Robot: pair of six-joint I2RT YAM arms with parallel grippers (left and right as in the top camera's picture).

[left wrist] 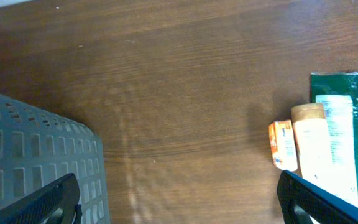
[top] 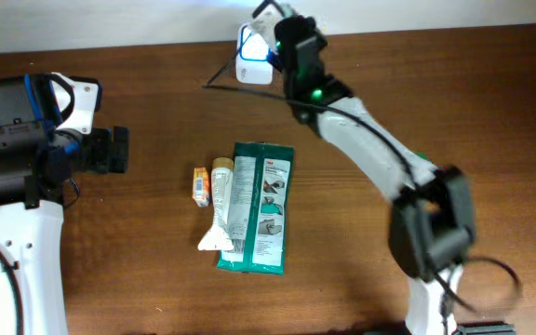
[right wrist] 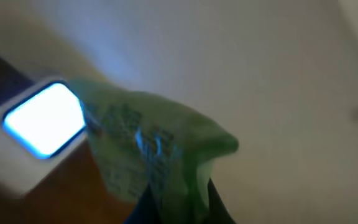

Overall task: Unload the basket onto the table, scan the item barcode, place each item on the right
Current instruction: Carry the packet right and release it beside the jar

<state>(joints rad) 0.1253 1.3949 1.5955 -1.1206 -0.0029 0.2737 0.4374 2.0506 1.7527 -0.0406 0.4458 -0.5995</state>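
My right gripper is shut on the item, a green packet with blurred print, held up close beside the glowing blue window of the white scanner. From overhead, the right gripper is at the table's far edge, right against the scanner; the packet is mostly hidden under the wrist. My left gripper stands open at the left, nothing between its fingers, over bare wood.
In the middle of the table lie a small orange box, a cream tube and a green pack. A grey slotted basket sits under my left wrist. A black cable runs along my right arm.
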